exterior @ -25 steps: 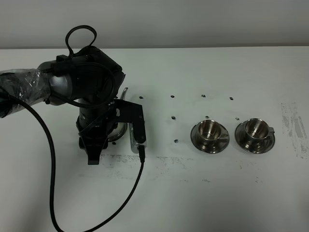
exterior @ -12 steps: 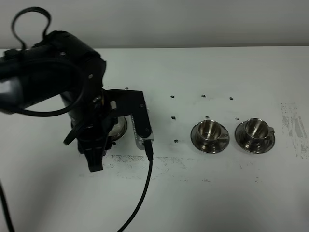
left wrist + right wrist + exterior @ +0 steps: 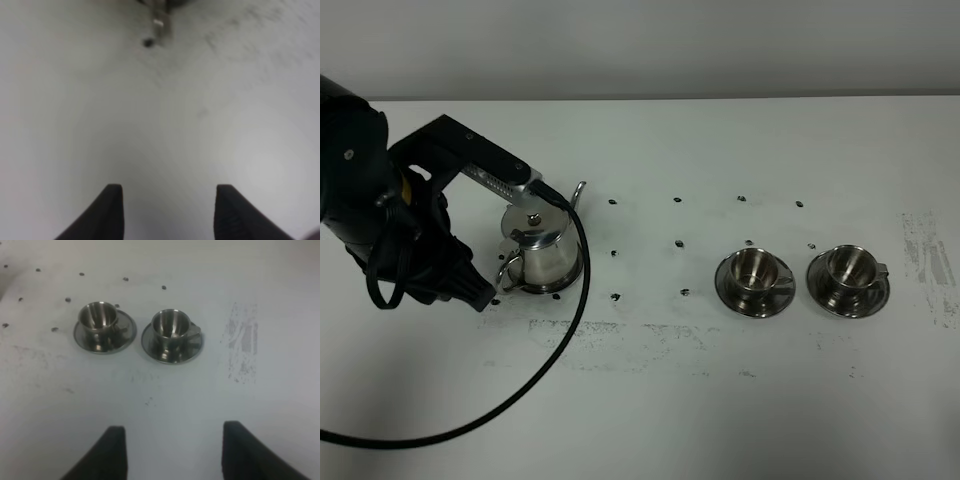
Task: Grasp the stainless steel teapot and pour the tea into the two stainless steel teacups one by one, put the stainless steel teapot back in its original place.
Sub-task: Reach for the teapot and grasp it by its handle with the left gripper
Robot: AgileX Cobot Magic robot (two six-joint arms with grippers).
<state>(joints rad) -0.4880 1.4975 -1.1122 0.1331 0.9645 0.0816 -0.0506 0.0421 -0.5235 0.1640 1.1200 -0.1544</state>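
Since the stainless steel teapot [image 3: 542, 250] stands upright and ungrasped, nothing looks done yet. The left gripper [image 3: 169, 192] sits near its handle, jaws apart and empty. The right gripper [image 3: 171, 432] is likewise spread and empty. The nearer teacup [image 3: 753, 270] and the farther teacup [image 3: 848, 268], both well apart from the teapot, seem dry, though glare makes that unsure.

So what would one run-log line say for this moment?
teapot: upright, unheld | left tool: open, empty | right tool: open, empty | left teacup, right teacup: upright

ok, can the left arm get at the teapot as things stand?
Likely yes: the left gripper stands open right beside the teapot, on its handle side, with only bare table between them.
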